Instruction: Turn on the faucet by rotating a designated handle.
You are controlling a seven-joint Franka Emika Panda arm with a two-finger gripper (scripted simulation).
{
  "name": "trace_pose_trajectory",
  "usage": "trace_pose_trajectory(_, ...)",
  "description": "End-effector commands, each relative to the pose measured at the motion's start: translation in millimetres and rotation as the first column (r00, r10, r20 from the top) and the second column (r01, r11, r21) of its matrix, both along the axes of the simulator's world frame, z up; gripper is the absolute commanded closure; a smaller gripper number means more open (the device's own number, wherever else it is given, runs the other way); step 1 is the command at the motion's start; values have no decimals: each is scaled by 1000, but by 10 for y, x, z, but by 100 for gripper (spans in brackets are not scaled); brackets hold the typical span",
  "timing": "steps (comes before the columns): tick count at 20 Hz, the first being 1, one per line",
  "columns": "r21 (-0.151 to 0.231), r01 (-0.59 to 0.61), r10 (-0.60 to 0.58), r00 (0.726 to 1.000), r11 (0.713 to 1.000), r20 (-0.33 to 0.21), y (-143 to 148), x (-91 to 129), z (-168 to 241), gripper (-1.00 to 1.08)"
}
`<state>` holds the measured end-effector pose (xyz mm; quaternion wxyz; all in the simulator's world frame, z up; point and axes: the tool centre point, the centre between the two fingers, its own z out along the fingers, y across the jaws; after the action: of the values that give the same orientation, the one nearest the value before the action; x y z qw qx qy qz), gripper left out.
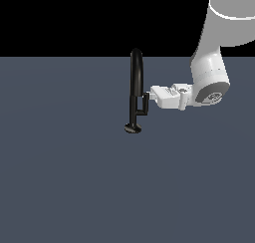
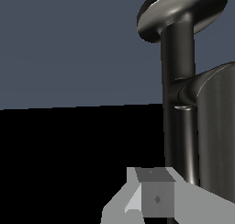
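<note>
Faucet (image 1: 135,90): stood upright on the worktop (image 1: 64,187), round base down.
Handle (image 1: 144,103): positioned beside the stem, toward the exterior view's right.
Gripper (image 1: 150,94): held level, tips met at the handle's upper end.
Jaws: opening cannot be determined.

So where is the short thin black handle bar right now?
In the exterior view, the short black handle bar stands on the glossy black gooseneck faucet's right, beside the white gripper.

Glossy black faucet (image 1: 135,87) upright, handle (image 1: 145,103) parallel beside stem
</note>
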<state>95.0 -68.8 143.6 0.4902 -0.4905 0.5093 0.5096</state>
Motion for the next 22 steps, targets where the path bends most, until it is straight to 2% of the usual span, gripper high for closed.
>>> trace_pose_trajectory(1, 0, 0, 0, 1000, 1000, 0, 0, -46, 19, 108)
trace_pose_trajectory(18, 0, 0, 0, 1000, 1000, 0, 4, -406, 154, 108)
trace_pose_trajectory(20, -3, 4, -4, 1000, 1000, 5, 3, -363, 151, 108)
trace_pose_trajectory(22, -3, 4, -4, 1000, 1000, 5, 2, -422, 132, 108)
